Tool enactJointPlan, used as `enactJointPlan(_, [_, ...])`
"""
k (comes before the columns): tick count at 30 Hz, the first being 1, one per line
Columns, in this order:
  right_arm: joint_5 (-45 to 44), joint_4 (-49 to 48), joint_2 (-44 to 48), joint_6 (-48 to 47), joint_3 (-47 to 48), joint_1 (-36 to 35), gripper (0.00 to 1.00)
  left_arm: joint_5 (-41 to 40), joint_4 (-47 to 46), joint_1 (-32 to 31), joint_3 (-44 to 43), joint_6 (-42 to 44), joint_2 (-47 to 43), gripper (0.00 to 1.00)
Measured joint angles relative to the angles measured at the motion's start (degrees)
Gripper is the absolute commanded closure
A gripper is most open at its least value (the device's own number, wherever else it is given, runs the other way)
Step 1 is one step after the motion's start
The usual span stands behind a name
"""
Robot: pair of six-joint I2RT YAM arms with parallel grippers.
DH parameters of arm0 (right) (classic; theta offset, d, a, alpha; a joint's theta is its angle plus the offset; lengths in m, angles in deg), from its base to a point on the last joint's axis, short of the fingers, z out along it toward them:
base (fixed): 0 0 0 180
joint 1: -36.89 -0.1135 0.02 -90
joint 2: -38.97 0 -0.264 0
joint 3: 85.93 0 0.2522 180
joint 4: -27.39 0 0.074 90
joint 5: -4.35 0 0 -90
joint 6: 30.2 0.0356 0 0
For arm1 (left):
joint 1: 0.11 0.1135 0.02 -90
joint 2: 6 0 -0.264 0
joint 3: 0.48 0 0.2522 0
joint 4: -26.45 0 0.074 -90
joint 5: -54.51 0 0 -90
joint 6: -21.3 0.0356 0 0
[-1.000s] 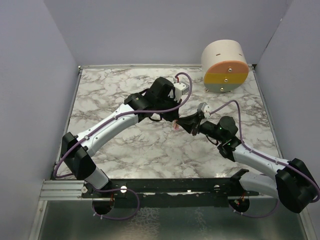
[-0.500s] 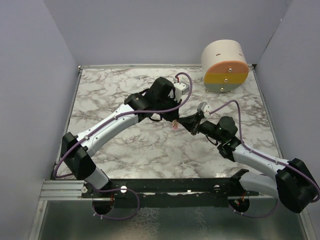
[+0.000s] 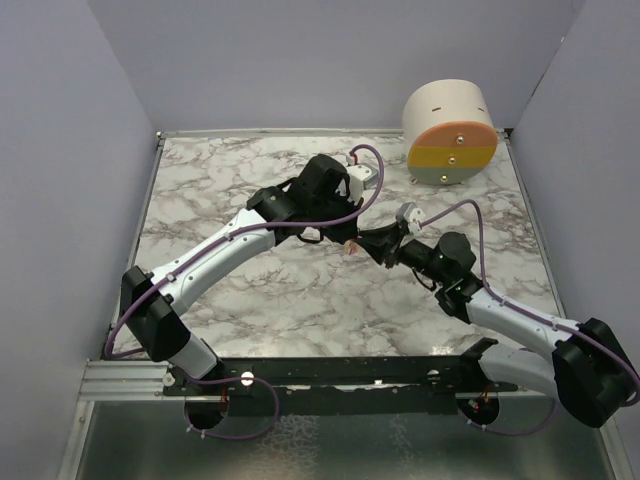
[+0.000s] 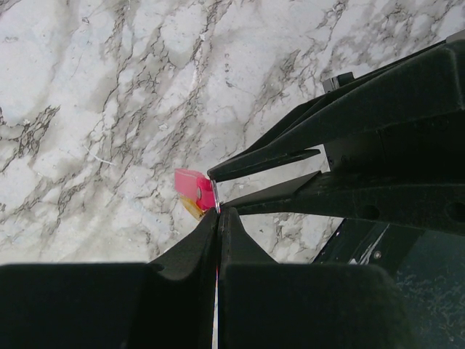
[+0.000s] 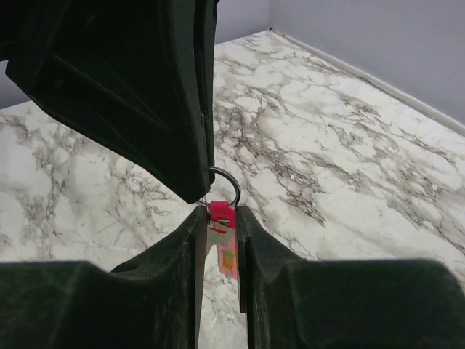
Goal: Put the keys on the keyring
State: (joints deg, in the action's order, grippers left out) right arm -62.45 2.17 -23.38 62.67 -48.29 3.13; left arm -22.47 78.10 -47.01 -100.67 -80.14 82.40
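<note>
Clamping the keyring (image 5: 232,177), mostly hidden in its closed tip, the left gripper (image 4: 218,215) faces the right gripper (image 5: 221,212), whose narrow jaws flank the pink key (image 4: 190,183), contact there indeterminate.

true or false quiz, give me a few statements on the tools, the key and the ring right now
1. The left tool is shut, and the keyring sticks out at its tip. True.
2. The pink key lies loose on the table, away from both tools. False: it sits between the fingers of the right tool, just under the ring.
3. The cream, orange, yellow and grey cylinder stands at the far right corner of the table. True.
4. The two tools are at opposite sides of the table. False: they meet tip to tip near the middle.
</note>
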Motion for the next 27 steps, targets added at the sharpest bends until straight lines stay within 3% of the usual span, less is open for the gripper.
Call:
enactJointPlan(4, [0.11, 0.02, -0.81, -0.02, 0.33, 0.00, 0.79, 0.02, 0.02, -0.02, -0.02, 0.00, 0.00, 1.00])
enactJointPlan(12, [0.48, -0.02, -1.46, -0.02, 0.39, 0.00, 0.99, 0.02, 0.13, 0.00, -0.09, 0.00, 0.00, 1.00])
enactJointPlan(27, [-3.45, 0.07, 1.25, 0.50, -0.46, 0.00, 0.99, 0.09, -0.46, -0.02, -0.11, -0.02, 0.00, 1.00])
